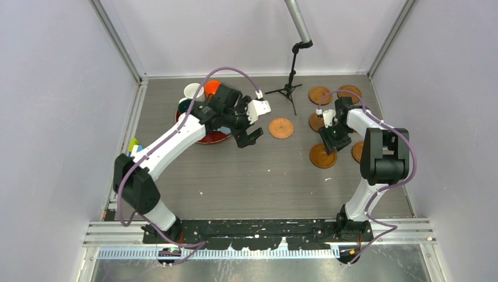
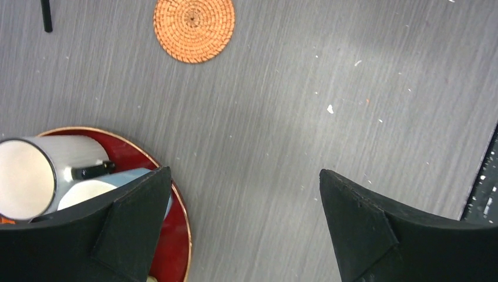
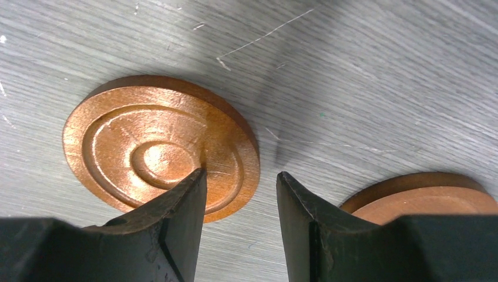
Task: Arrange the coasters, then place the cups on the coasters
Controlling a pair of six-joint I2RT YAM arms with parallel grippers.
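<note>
The light woven coaster point(image 1: 281, 127) point(image 2: 194, 28) lies alone mid-table. My left gripper point(image 1: 249, 138) point(image 2: 244, 172) hangs wide open above bare table between it and the red tray point(image 1: 218, 138) point(image 2: 176, 200), holding nothing. On the tray stand cups, among them a white cup point(image 1: 193, 91) point(image 2: 26, 176), an orange cup point(image 1: 211, 88) and a light blue cup point(image 2: 136, 175). Several wooden coasters point(image 1: 320, 95) lie at the right. My right gripper point(image 1: 329, 145) point(image 3: 241, 173) is open low over the table, its left finger over the edge of one wooden coaster point(image 1: 323, 155) point(image 3: 158, 147); another coaster point(image 3: 423, 197) lies beside the right finger.
A black tripod stand point(image 1: 288, 88) rises at the back centre, one leg point(image 2: 46, 14) reaching toward the woven coaster. Grey walls enclose the table on three sides. Small coloured items point(image 1: 134, 145) sit by the left wall.
</note>
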